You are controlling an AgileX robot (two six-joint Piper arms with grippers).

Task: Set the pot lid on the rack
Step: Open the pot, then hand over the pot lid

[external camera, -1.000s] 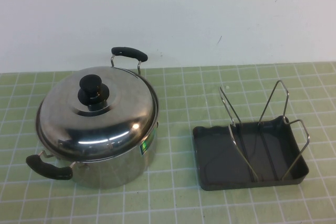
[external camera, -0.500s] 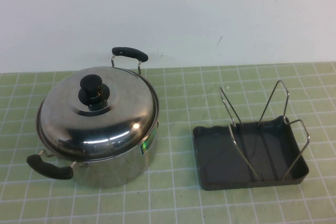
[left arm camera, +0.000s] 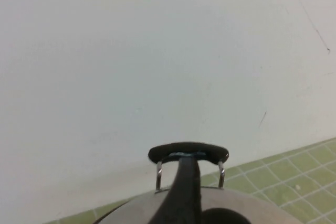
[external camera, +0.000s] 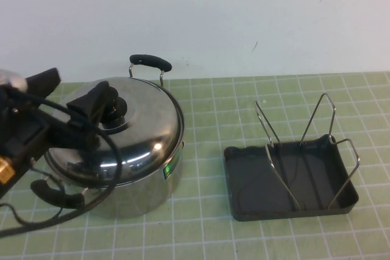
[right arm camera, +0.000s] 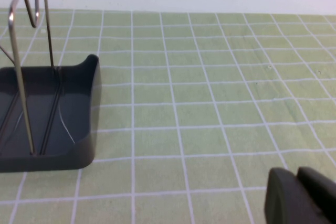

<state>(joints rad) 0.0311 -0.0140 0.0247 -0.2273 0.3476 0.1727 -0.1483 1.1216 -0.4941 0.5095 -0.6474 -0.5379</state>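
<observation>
high cam: raised, robot side, angled down on table | L wrist: low, close over pot lid, faces wall | R wrist: low, near rack, shared w/ high

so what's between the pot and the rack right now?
Nothing: in the high view only bare green tiled mat separates the pot from the rack. The left claw is at the pot lid knob; the right claw is parked.

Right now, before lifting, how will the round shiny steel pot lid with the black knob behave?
The pot lid looks rigid and probably light: thin shallow dome. Its polished steel seems slippery, so the black knob, where the left gripper is, likely grips best. The right gripper sits beside the dark grey rack.
</observation>
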